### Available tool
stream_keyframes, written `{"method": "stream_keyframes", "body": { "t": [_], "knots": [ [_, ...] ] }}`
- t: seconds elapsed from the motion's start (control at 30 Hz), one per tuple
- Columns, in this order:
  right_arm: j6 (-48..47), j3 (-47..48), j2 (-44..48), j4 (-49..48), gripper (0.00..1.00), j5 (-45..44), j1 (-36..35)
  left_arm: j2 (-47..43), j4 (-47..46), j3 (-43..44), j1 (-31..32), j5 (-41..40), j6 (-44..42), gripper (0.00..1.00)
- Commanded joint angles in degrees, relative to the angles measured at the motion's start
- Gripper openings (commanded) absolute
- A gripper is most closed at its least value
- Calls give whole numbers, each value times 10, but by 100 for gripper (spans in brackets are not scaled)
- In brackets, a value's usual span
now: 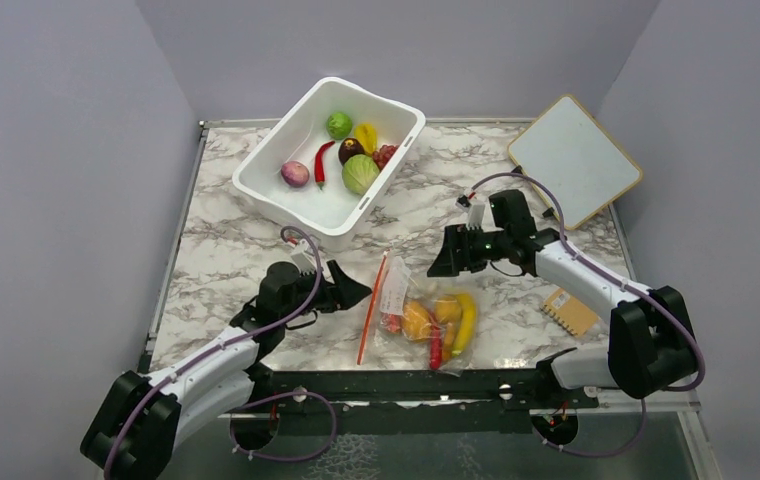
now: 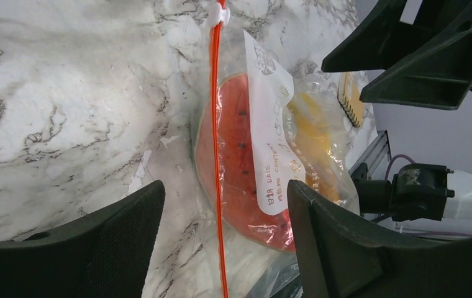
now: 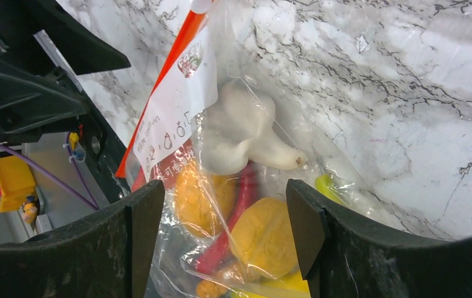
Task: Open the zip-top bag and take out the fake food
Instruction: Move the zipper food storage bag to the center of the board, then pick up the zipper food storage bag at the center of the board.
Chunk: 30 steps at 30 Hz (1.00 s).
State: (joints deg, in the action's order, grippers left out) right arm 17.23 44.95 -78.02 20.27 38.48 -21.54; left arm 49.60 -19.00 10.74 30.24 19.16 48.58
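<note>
**Bag of toy fruit lies between two open grippers**

The zip-top bag [image 1: 421,315] lies flat on the marble-patterned tabletop [image 1: 226,250] near its front edge, between the two arms. Its orange-red zip strip [image 1: 373,305] runs along the bag's left side. The fake food [image 1: 441,320] is inside the bag: round orange pieces, a yellow banana [image 1: 467,320], and a watermelon slice [image 2: 240,161] partly behind a white label.

The left gripper [image 1: 358,293] sits just left of the zip strip, jaws apart and holding nothing. In its wrist view the strip shows in the gap between its fingers. The right gripper [image 1: 438,264] hangs just beyond the bag's far right corner, jaws likewise apart and empty.

A white tub [image 1: 256,185] toward the far left holds green, purple, red and yellow pieces. A white board [image 1: 574,160] sits at the far right corner, and a small brown notebook [image 1: 570,312] lies near the right arm.
</note>
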Motion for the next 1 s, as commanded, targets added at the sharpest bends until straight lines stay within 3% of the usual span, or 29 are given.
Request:
{"method": "stream_keyframes", "body": {
  "t": [0.0, 0.47, 0.97],
  "knots": [
    [12, 8, 19, -28, 73, -8, 1, 12, -49, -17, 7, 5, 29, 70],
    [45, -9, 26, -55, 73, 7, 1, 134, -129, -11, 20, 39, 27, 52],
    [40, -7, 16, -50, 73, 6, 1, 201, -175, -1, 54, 36, 13, 29]
  ]
}}
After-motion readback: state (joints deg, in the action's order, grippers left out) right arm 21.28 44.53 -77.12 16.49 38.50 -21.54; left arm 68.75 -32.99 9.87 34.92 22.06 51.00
